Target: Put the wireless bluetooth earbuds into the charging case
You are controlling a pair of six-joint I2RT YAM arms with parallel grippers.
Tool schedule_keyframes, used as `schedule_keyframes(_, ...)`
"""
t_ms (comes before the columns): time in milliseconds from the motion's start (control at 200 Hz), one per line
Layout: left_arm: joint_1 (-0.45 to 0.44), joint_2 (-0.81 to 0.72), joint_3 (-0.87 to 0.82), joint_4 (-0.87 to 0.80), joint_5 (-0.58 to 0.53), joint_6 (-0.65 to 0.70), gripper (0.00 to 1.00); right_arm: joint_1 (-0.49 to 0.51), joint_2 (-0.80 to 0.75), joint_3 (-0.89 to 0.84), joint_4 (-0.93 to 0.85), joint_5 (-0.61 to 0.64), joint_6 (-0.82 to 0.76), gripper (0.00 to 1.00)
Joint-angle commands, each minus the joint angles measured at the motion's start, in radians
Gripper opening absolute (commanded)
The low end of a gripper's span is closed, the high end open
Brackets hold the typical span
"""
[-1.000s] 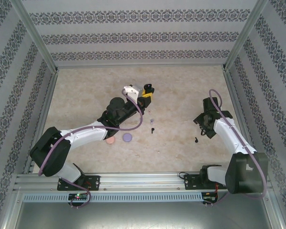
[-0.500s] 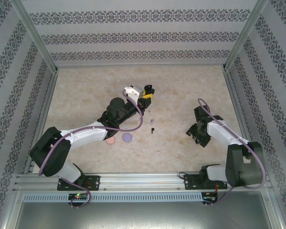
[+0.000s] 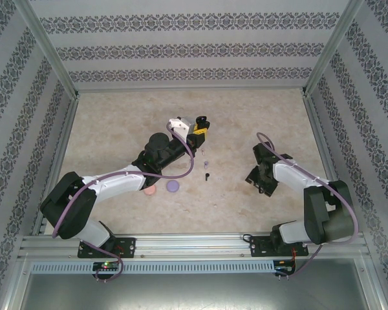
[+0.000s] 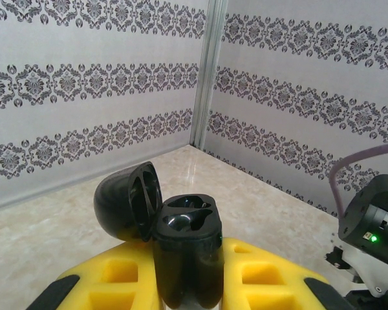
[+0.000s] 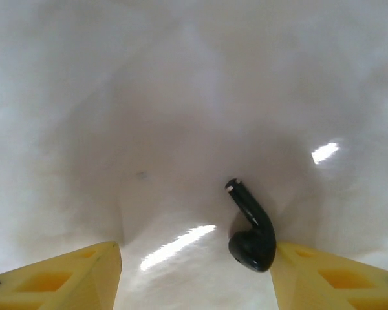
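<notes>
My left gripper (image 3: 200, 128) is shut on the black charging case (image 4: 187, 258) and holds it upright above the table. The case's lid (image 4: 126, 200) is swung open and both sockets look empty. My right gripper (image 3: 262, 184) is down at the table, open. A black earbud (image 5: 251, 229) lies between its yellow fingers (image 5: 64, 278), right beside the right-hand one. On the table between the arms lie a purple earbud (image 3: 205, 163) and another black earbud (image 3: 207, 175).
A pink disc (image 3: 149, 190) and a purple disc (image 3: 173, 186) lie by the left forearm. Patterned walls and metal posts (image 3: 313, 110) ring the beige tabletop (image 3: 246, 123).
The right arm has swung left and lowered its gripper over the black earbud on the right, which it now covers from above; its jaws have narrowed a little. The left arm holds still.
</notes>
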Motion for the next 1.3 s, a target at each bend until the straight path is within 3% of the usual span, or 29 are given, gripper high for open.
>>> schedule_keyframes(0, -0.013, -0.006, 0.004, 0.023, 0.007, -0.004, 0.0, 0.045, 0.027, 0.076, 0.025, -0.012, 0.031, 0.62)
schedule_keyframes(200, -0.014, -0.007, 0.008, 0.014, 0.005, -0.005, 0.0, 0.117, 0.081, 0.225, 0.046, -0.05, -0.002, 0.62)
schedule_keyframes(365, -0.014, -0.018, 0.006, 0.002, 0.001, -0.004, 0.0, 0.097, 0.094, 0.292, 0.01, 0.002, -0.075, 0.63)
schedule_keyframes(649, -0.02, -0.028, 0.002, -0.008, -0.003, -0.01, 0.0, -0.018, 0.195, 0.261, 0.042, -0.036, -0.131, 0.64)
schedule_keyframes(894, -0.025, -0.034, 0.0, -0.011, -0.01, -0.004, 0.0, -0.038, 0.247, 0.219, 0.081, -0.068, -0.129, 0.64)
schedule_keyframes(1294, -0.031, -0.033, 0.001, -0.003, -0.014, -0.004, 0.0, -0.04, 0.126, 0.11, 0.025, -0.036, -0.081, 0.64)
